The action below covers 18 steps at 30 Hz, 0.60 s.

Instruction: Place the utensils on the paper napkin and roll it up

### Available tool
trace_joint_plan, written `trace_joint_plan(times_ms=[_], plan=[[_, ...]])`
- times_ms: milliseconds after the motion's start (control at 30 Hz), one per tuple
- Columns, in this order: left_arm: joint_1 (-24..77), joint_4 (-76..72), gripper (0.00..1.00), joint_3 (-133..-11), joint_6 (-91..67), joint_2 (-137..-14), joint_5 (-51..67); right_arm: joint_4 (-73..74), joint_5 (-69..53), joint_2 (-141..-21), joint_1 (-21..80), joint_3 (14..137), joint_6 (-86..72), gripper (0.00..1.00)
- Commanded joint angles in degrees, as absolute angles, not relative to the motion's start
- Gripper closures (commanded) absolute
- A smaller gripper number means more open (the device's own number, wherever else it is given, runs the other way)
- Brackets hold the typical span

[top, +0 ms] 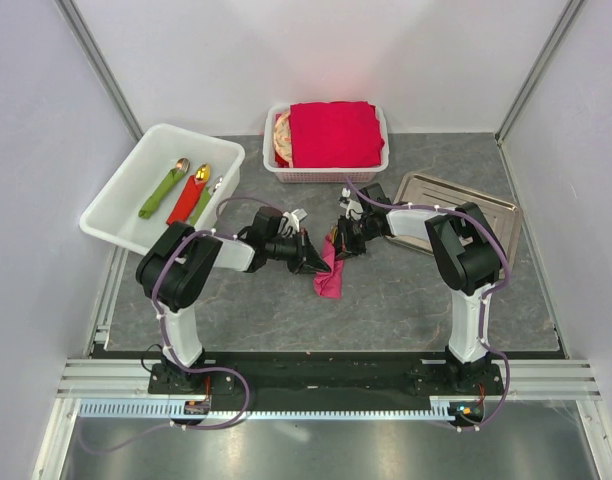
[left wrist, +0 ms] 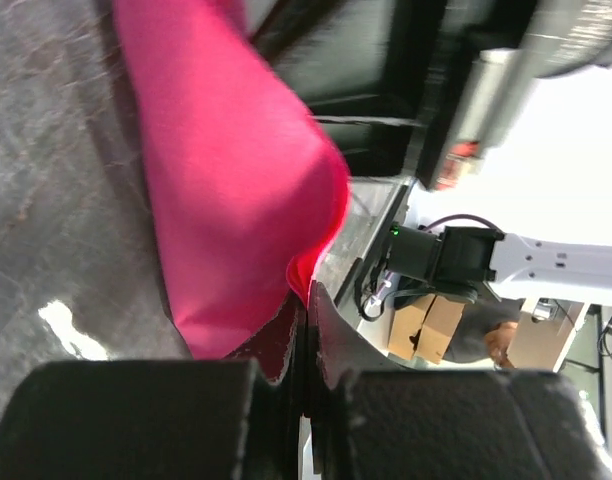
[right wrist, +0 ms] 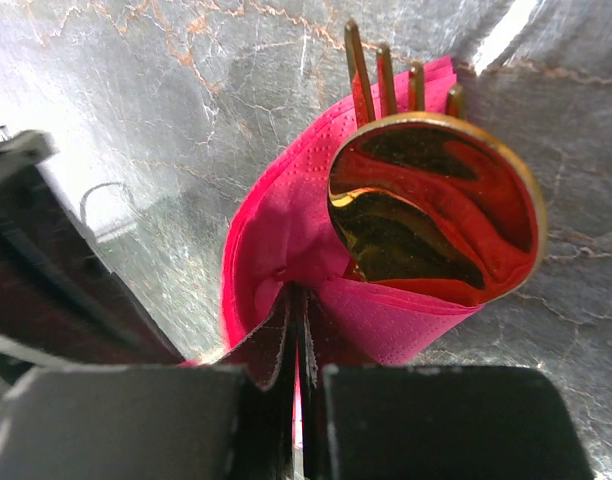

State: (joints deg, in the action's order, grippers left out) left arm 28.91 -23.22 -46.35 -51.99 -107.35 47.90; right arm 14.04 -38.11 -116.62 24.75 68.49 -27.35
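Note:
The magenta-pink paper napkin lies folded around the utensils at the middle of the table, between my two grippers. In the right wrist view the napkin wraps a gold spoon bowl and gold fork tines stick out behind it. My right gripper is shut on a fold of the napkin; it also shows in the top view. My left gripper is shut on the napkin's edge; in the top view it meets the napkin from the left.
A white bin at the left holds gold spoons in green and red napkin bundles. A white basket at the back holds a stack of red napkins. A metal tray lies at the right.

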Motion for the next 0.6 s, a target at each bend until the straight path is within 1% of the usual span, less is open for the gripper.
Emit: trace_joint_plan(times_ms=[0,100,233,367,467,567], plan=[[29.6,-23.4,0.98,-49.4,-54.1,-111.0,44.8,15.2,-27.9,-119.3,25.0,65.8,-25.1,1.00],[29.6,-20.8,0.98,-50.4,-52.5,-112.1,43.0,15.1,-28.0,-119.1,24.9,65.8,-25.3,1.00],[29.4,-12.9,0.98,-52.2,-48.1,-113.0,39.9,15.2,-28.3,-118.5,25.0,65.7,-25.8,1.00],[29.1,-1.5,0.98,-55.4,-42.1,-113.6,36.2,16.1,-28.6,-116.5,24.9,65.8,-26.0,1.00],[28.9,2.3,0.98,-57.4,-37.5,-113.6,35.1,17.7,-29.4,-114.4,24.6,66.8,-25.4,1.00],[28.7,7.6,0.98,-59.6,-33.9,-114.7,33.9,18.6,-30.6,-111.9,24.2,67.6,-25.0,0.97]])
